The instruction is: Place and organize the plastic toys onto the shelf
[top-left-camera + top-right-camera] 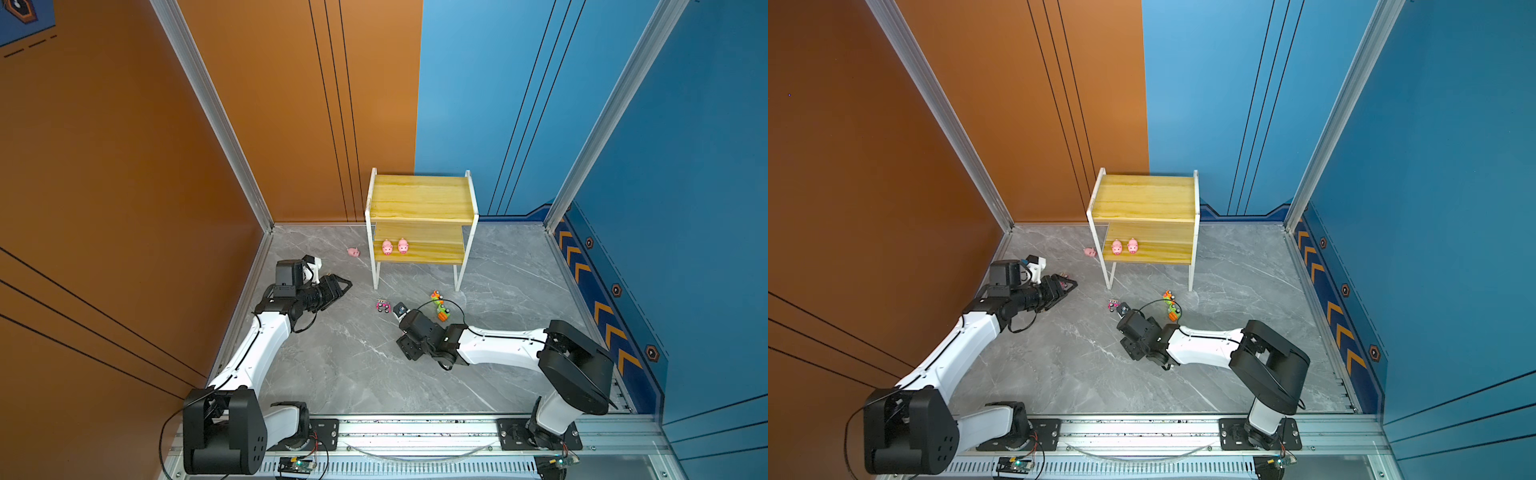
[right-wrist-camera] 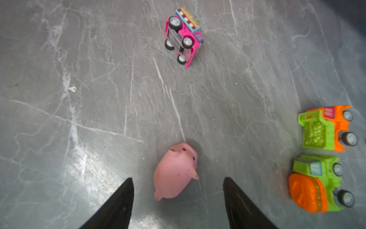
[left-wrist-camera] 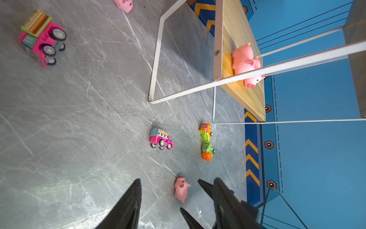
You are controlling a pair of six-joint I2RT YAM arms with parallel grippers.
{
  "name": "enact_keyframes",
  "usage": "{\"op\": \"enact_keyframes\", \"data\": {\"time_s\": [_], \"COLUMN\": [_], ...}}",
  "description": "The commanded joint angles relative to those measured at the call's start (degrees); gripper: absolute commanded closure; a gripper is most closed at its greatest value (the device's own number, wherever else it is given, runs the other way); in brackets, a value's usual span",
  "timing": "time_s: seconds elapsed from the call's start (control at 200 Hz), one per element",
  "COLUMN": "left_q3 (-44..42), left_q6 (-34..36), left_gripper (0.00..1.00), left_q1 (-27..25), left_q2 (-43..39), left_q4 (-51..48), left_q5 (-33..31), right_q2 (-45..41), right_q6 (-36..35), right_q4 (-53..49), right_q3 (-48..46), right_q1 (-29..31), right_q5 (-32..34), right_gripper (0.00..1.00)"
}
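Right gripper (image 2: 177, 178) jaws spread either side of upright pig (image 2: 176, 172), not touching; closing off-centre could squirt its rounded body across the floor (image 2: 79, 103).

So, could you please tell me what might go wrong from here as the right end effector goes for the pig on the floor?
1. The pig stands skewed between the open fingers of the right end effector, so closing may squeeze it out sideways rather than grip it.
2. Two pigs stand close together on the lower board of the shelf. Reaching in beside them could knock one off.
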Motion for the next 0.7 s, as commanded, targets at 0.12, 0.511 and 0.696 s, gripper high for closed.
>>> {"op": "enact_keyframes", "data": {"time_s": [0.12, 0.511, 0.696], "left_q3": [-0.8, -0.9, -1.0], "left_q6": [1.1, 1.1, 1.2], "left_gripper": [0.41, 0.41, 0.41], "left_q1": [0.4, 0.4, 0.2], "left_q2": [-0.2, 0.0, 0.3], "left_q4": [0.5, 0.5, 0.5], "left_q5": [-0.9, -1.1, -1.1], "right_q2": [2.5, 2.7, 0.9], "right_q6": [4.4, 5.2, 5.4], "right_q4": [-1.9, -2.7, -2.7], "right_q3": [1.7, 0.0, -2.3], "right_q1": [-1.0, -2.4, -2.7], "right_q5": [2.5, 2.0, 1.8], "right_gripper": [0.27, 0.27, 0.27]}}
